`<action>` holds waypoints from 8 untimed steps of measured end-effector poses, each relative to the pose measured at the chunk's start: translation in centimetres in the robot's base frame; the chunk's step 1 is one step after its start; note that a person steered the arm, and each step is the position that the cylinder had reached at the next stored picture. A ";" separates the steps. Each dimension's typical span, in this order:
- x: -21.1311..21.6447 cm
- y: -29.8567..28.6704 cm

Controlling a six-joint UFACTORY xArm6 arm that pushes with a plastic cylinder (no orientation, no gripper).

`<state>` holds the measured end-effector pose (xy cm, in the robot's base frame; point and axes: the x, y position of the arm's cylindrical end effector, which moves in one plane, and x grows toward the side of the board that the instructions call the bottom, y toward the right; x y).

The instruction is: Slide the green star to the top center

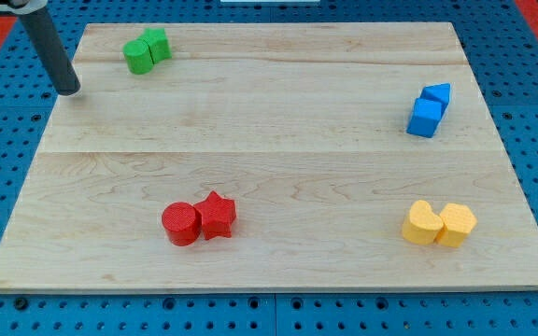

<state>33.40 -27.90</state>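
Two green blocks sit touching at the view's top left: the nearer green block [138,57] is a cylinder, the farther green block [158,43] is star-like. My tip [68,91] rests at the board's left edge, left of and a little below the green pair, apart from them. The dark rod rises toward the top left corner.
A red cylinder [181,224] touches a red star [217,215] at the bottom centre-left. Two blue blocks [428,109] sit at the right edge. Two yellow blocks [439,224] sit at the bottom right. The wooden board [278,140] lies on a blue pegboard.
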 end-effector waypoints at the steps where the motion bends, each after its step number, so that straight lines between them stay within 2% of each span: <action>1: -0.1 -0.5; 2: -1.3 -1.6; 3: -5.9 0.2; 4: -7.0 7.2; 5: -8.3 11.7; 6: -10.0 9.8; 7: -11.3 11.1; 8: -11.3 15.1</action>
<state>22.12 -12.77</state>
